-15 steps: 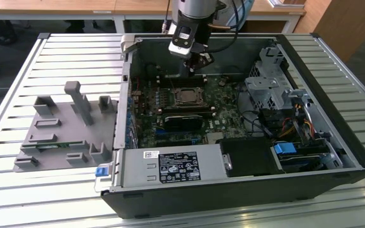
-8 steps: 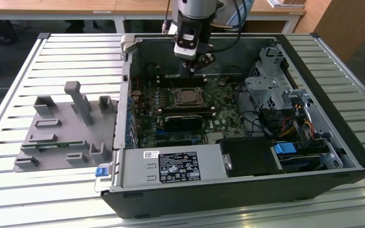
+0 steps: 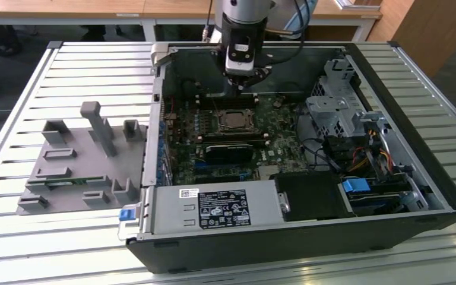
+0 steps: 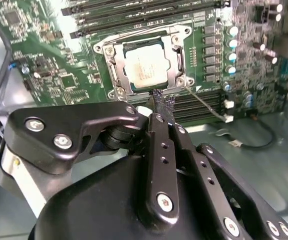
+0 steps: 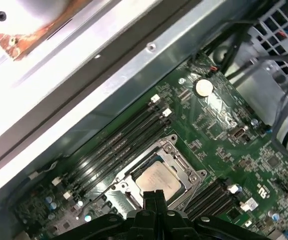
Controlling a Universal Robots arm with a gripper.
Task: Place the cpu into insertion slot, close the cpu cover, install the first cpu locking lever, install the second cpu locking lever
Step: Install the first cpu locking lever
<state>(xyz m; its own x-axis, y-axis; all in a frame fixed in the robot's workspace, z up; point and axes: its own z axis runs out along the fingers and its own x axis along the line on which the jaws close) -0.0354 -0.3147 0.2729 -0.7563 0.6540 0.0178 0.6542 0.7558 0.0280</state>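
- State: the gripper [image 4: 160, 103] hangs inside the open computer case [image 3: 307, 237], which lies on the slatted counter [image 3: 69, 237]. Its fingers [image 4: 156, 132] are pressed together, with nothing seen between them.
- Location of parts: in the second wrist view the cpu [image 4: 146, 67] lies flat in the insertion slot [image 4: 99, 49], just beyond the fingertips. The cpu cover [image 4: 114, 72] appears folded down around it, with the chip showing through its window.
- Step in hand (judged): seating a locking lever. A thin wire rod [image 4: 206, 104] runs outward from the socket corner just beside the fingertips. It reads as a lever standing free, though this cannot be confirmed.
- Use the closed fingertips as a single pusher. Contact the rod near its free end rather than at the hinge, so that less force is needed.
- Carry the rod down, then sideways under its retaining hook. A straight downward press alone would likely let it spring back.
- Verify that the cover sits level on the socket before loading the lever. A tilted cover would likely press the chip unevenly.
- Keep the fingertips off the cpu top, off the memory slots [image 4: 133, 10] beyond the socket, and off the small parts of the motherboard [image 4: 48, 75].
- Risk: the rod is thin and round and may slip off the fingertips. Approach slowly and square to it.
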